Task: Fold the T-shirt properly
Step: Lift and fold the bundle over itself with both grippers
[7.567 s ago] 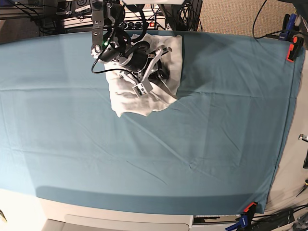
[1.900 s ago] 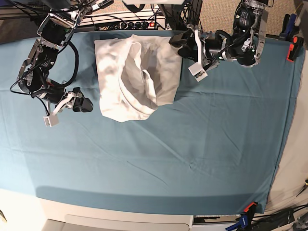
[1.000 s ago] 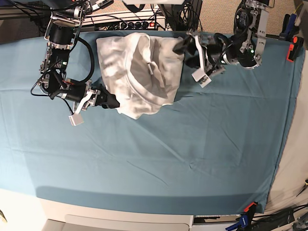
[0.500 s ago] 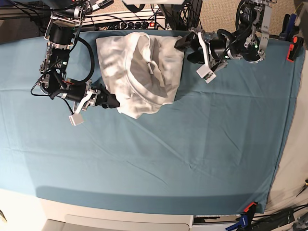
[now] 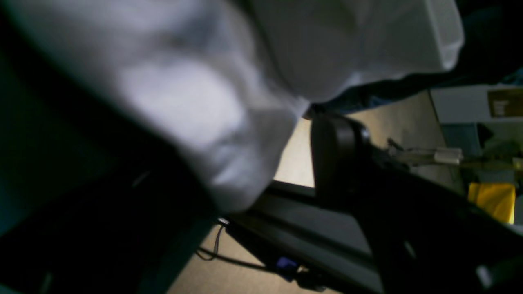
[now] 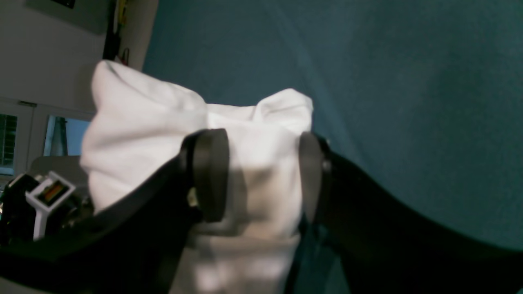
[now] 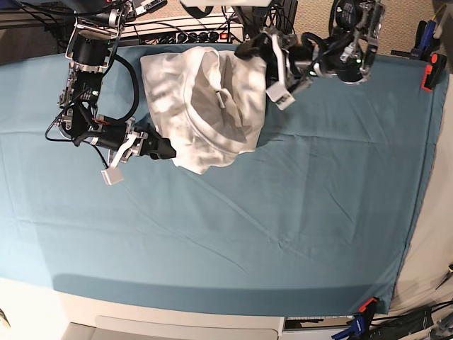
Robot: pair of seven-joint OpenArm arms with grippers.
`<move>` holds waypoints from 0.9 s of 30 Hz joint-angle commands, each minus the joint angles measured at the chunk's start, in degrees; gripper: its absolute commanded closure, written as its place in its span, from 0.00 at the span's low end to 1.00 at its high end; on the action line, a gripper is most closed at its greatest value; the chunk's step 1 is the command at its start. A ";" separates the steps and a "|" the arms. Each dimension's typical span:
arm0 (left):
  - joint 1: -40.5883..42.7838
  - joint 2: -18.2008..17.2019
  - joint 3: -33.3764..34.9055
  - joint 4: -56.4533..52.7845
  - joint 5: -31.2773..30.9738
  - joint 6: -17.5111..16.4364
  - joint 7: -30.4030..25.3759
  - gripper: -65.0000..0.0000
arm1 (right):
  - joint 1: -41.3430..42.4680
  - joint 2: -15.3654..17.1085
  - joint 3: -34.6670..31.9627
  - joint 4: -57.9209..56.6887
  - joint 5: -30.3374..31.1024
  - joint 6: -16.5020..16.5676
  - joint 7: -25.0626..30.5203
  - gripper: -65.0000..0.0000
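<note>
At 7-8 o'clock of the T-shirt point(image 7: 205, 106), right gripper point(image 7: 164, 149) sits w/ jaws spread wide around the white hem; wrist view shows cloth between both pads, not pinched. Unmoved vs half a sec ago. Left gripper point(image 7: 249, 51) has shifted from 3 o'clock of the shirt to its 1 o'clock corner, jaws apart over the fabric edge. Shirt lies bunched at 12 o'clock on the teal cloth point(image 7: 283, 198).

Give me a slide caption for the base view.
Two open grippers, left and right, reach opposite edges of a rumpled white T-shirt on teal cloth.
</note>
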 commanded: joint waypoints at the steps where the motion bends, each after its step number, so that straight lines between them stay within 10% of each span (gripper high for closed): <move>1: 0.52 -0.28 0.76 -0.15 2.89 0.66 3.02 0.47 | 1.14 0.66 0.02 0.74 1.53 0.10 0.36 0.63; 7: -0.61 -0.31 0.74 -0.11 3.41 0.70 3.28 1.00 | 1.14 0.66 0.13 0.74 1.51 0.10 0.36 1.00; 27: -8.02 -1.46 0.42 2.99 13.11 4.57 -1.18 1.00 | -6.45 0.66 0.13 16.63 -3.85 0.10 0.36 1.00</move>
